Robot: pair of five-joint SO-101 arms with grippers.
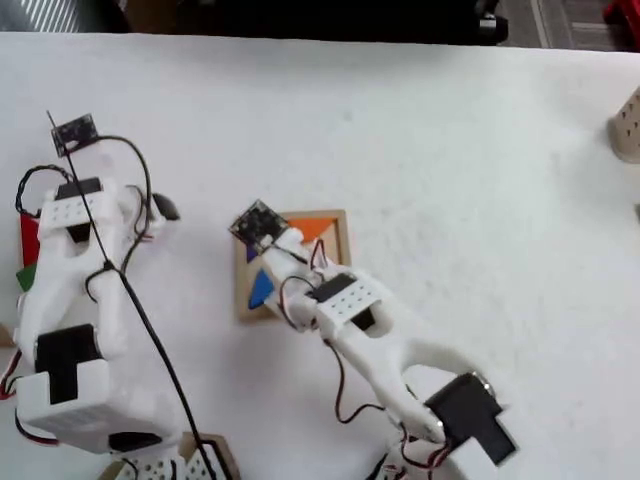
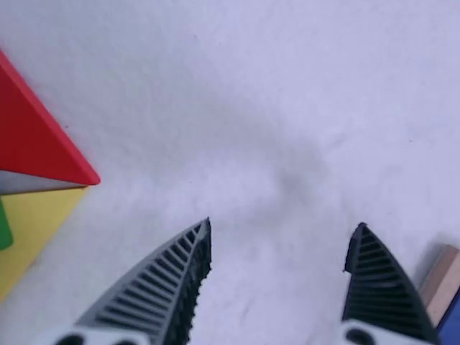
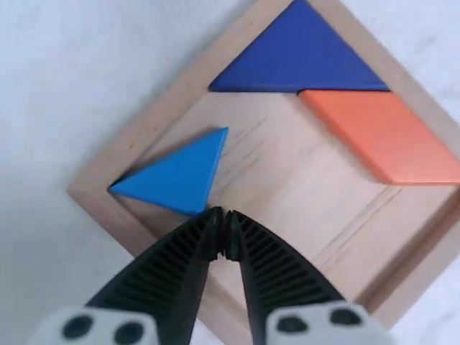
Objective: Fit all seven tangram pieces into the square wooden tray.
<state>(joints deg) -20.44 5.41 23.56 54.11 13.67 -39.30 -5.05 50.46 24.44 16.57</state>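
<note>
The square wooden tray (image 1: 342, 232) lies mid-table under my right arm. In it are a dark blue triangle (image 3: 302, 57) in one corner, an orange piece (image 3: 388, 136) next to it, and a light blue triangle (image 3: 180, 176) lying askew near another corner. My right gripper (image 3: 220, 224) is shut with nothing in it, its tips low over the tray floor (image 3: 287, 201) just beside the light blue triangle. My left gripper (image 2: 280, 237) is open above bare table. A red triangle (image 2: 29, 136), a yellow piece (image 2: 36, 215) and a green piece (image 2: 3, 228) lie close beside it.
At the table's left edge the red piece (image 1: 28, 238) and green piece (image 1: 26, 276) show partly under my left arm (image 1: 70, 260). A tray corner (image 2: 440, 277) lies near the left gripper. A pale perforated object (image 1: 628, 125) stands at the far right.
</note>
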